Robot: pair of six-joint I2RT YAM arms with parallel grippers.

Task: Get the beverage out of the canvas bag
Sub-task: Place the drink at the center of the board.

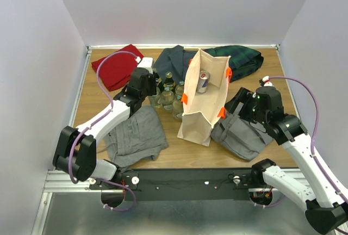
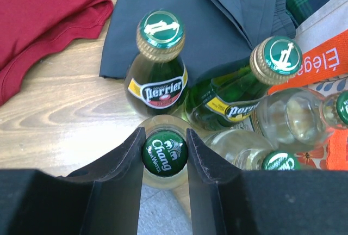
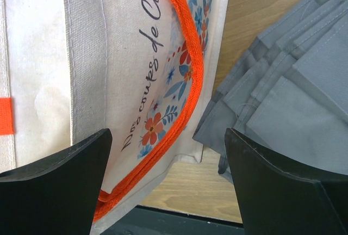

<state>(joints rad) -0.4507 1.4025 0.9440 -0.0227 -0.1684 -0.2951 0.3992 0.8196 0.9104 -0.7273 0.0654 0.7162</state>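
The beige canvas bag (image 1: 202,110) with orange handles stands upright mid-table; a silver and blue can (image 1: 203,81) shows inside its open top. Several glass bottles (image 1: 169,94) stand just left of the bag. My left gripper (image 2: 165,137) is shut on the green cap of a clear Chang soda-water bottle (image 2: 165,153) at the near left of that group; in the top view it (image 1: 154,96) is at the group's left edge. My right gripper (image 3: 167,137) is open wide beside the bag's right side (image 3: 125,72), its orange handle (image 3: 191,77) between the fingers; it holds nothing.
Two green Perrier bottles (image 2: 161,28) (image 2: 283,55) and clear bottles (image 2: 288,116) crowd against the bag. A red cloth (image 1: 117,66), a dark blue garment (image 1: 171,61) and a green plaid one (image 1: 242,61) lie at the back. Grey clothes lie at front left (image 1: 136,134) and right (image 1: 242,134).
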